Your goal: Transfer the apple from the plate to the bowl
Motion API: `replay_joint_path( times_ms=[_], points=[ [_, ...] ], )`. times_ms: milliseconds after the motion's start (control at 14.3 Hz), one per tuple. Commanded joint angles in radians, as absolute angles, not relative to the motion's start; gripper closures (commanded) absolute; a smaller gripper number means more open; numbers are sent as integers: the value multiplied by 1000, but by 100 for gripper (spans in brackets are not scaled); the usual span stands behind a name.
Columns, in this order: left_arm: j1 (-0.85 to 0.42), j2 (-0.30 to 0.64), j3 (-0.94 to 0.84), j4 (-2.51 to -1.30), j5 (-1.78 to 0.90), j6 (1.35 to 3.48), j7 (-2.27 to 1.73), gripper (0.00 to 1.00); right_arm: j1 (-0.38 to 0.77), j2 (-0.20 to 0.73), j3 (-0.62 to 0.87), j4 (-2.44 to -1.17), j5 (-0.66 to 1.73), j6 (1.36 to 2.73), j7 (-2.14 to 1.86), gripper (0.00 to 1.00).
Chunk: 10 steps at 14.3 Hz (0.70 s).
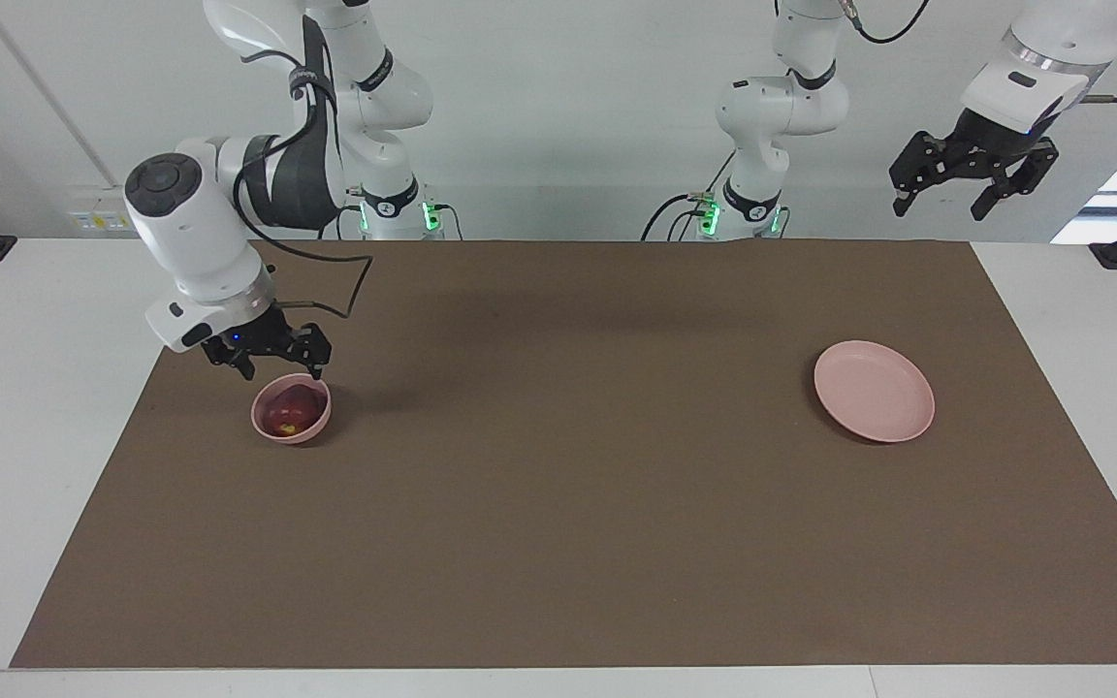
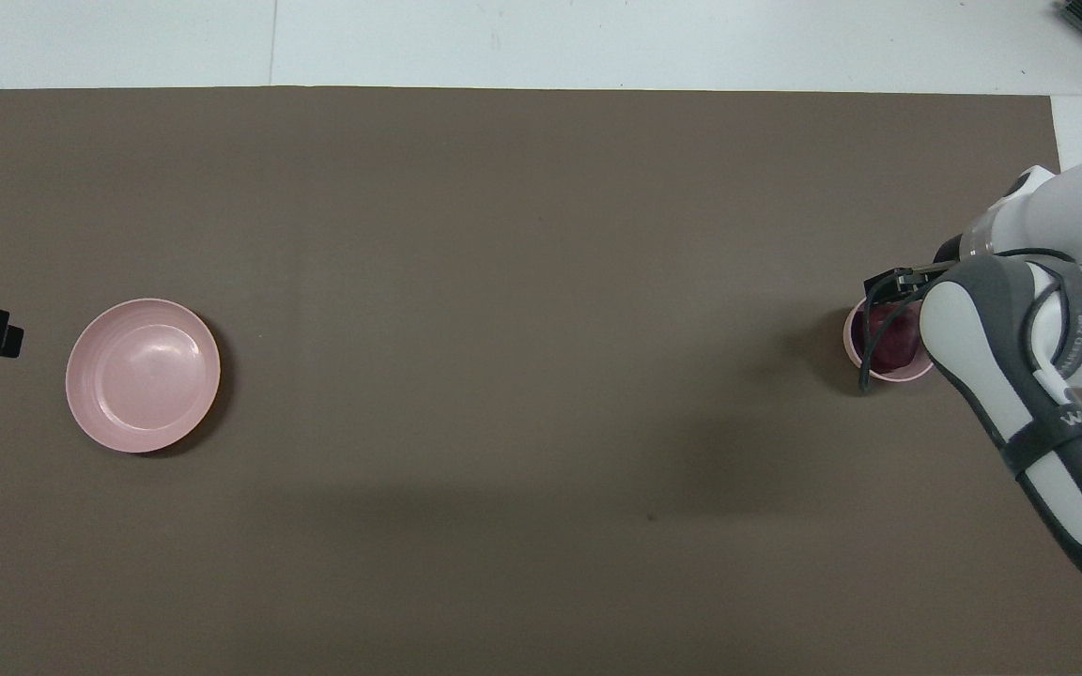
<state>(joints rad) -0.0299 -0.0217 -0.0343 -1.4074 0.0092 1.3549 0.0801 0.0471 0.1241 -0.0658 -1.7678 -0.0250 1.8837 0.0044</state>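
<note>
Apple sat in the bowl, dark red with the yellow patch facing away from the robot, low between the walls. Bowl was at the right arm's end of the table on the brown mat. Plate lay bare toward the left arm's end, well apart from the bowl. Judging by that, the transfer looked done; only the retreat was left.

Right gripper hung over the bowl, fingers spread apart and holding nothing. Couldn't tell from either view whether a fingertip touched the rim.

Risks from here:
- Sideways move down low: a finger could catch the rim and drag or tip the bowl. It's small and probably light, so it would slide easily.
- Tipped bowl means the apple rolls out onto the mat.
- The cable loop off the wrist hung near the bowl's robot side; a low swing could snag it.
- Safest guess: keep the fingers above rim height on the way back.

Pose: right arm reached out and down from its base, wrist bent so the gripper pointed straight down toward the bowl. In the overhead view its forearm covered part of the bowl.

Left gripper waited high over the left arm's end of the table, fingers apart, holding nothing.
</note>
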Motion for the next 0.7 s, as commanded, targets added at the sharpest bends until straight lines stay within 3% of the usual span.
replay_joint_path(
  times_ms=[0, 140, 630],
  points=[
    [-18, -48, -38, -1439, 20, 1365, 97, 0, 41, 43, -57, -1750, -48, 1806, 37, 0],
    [-20, -48, -38, -1439, 20, 1365, 97, 0, 38, -9, -57, -1723, -48, 1743, 38, 0],
    [-20, -48, -38, -1439, 20, 1365, 97, 0, 38, -55, -58, -1534, -48, 1481, 37, 0]
  ],
)
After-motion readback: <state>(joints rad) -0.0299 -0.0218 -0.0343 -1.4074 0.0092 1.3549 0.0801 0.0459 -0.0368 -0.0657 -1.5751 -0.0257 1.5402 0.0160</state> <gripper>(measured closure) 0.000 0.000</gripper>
